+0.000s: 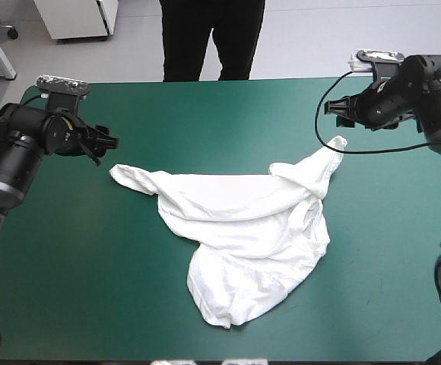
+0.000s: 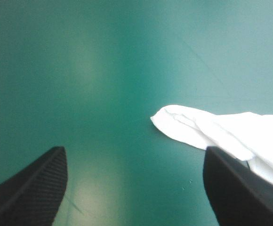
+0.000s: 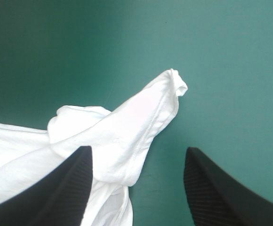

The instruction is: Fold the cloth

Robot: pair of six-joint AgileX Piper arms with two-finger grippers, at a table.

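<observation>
In the high view, the T-shirt (image 1: 243,236) is lying crumpled on the teal-green tabletop (image 1: 76,289), across its middle. No fold is showing, so the task appears to be only starting. The cloth is bunching and twisting over itself. One narrow end is trailing toward the left tool (image 1: 108,143) and another peak is reaching up toward the right tool (image 1: 336,108). Both tools are hanging near those ends, apart from the cloth. Spreading the shirt flat and making every fold are judged to be outstanding.

In the left wrist view, the left tool (image 2: 134,150) is standing wide open, gripping nothing, with bare cover between its black fingers (image 2: 33,188). The rounded end of the T-shirt (image 2: 207,129) is lying ahead of it, toward one finger's side, flat on the cover.

In the right wrist view, the right tool (image 3: 139,149) is also gaping open and empty. A rolled, pointed corner of the T-shirt (image 3: 127,127) is rising ahead, between the fingers and leaning toward one of them, with more white cloth spreading behind the other finger.

Nothing else is showing on the cover near the shirt. The likely hindrance is the cloth itself, since the overlapping, twisted layers are hiding which edges are hem, sleeve or collar.
</observation>
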